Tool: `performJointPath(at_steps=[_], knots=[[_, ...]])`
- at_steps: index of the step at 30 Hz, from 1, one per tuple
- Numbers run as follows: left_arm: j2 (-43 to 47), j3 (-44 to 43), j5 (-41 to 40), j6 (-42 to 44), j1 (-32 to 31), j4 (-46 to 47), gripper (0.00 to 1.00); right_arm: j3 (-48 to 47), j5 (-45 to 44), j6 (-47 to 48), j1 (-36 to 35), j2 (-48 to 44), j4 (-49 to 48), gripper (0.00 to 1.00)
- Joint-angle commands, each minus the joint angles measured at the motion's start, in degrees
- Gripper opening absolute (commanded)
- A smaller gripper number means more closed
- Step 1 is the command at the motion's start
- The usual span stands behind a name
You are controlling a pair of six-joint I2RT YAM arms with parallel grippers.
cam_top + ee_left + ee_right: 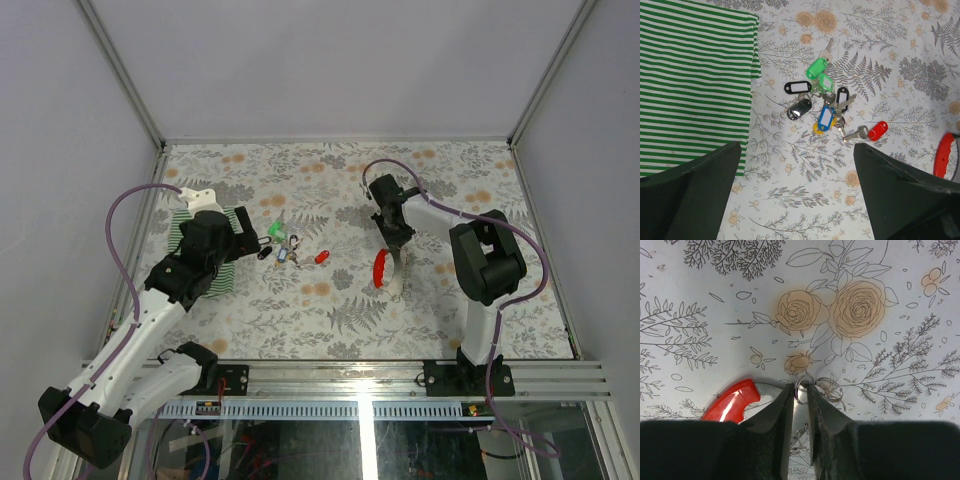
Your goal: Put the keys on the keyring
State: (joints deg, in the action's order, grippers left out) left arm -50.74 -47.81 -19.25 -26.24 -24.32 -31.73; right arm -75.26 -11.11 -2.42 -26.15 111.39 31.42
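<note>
Top external view: my left hand (250, 237) hangs over the right edge of the green-and-white striped cloth (205, 262), on the left half of the floral-print surface (300, 180). My right hand (397, 255) points down at the surface right of centre, just beside a red curved plastic piece (381, 268). The small silvery metal keys (285, 250) with coloured plastic tags lie in a loose cluster between the two hands, nearer the left one.

Left wrist view:
- My left hand (796, 150) is spread wide and holds nothing.
- The keys (822, 102) lie flat on the surface ahead of it, just right of the cloth (695, 85) and apart from its edge.
- Tags visible in the cluster: green, black, blue and a bit of yellow under the blue one.
- One red-tagged key (871, 132) lies at the right side of the cluster.

Right wrist view:
- My right hand (800, 387) has its fingers pressed almost together, pinching a silver wire keyring (803, 382) whose loop shows at the tips.
- A second wire ring (832, 389) lies just to the right of the first.
- The red curved plastic piece (732, 402) lies just left of my fingers.
- I cannot tell whether it is joined to the rings.
</note>
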Motion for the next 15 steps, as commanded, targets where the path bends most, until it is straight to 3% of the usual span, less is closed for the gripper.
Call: performJointPath(at_steps=[1,8,15], knots=[[0.0,0.2,0.2,0.1,0.3,1.9,1.00,-1.8,-1.7,0.3,-0.5,1.2,0.4,0.20],[0.2,0.2,-0.2,0.1,0.3,2.0,1.00,-1.3,-3.1,-0.7,-0.5,-1.7,-0.1,0.00],[0.6,0.3,1.9,0.0,0.3,5.9,1.00,0.1,-2.8,-2.5,-0.5,-9.0,-1.3,0.00]])
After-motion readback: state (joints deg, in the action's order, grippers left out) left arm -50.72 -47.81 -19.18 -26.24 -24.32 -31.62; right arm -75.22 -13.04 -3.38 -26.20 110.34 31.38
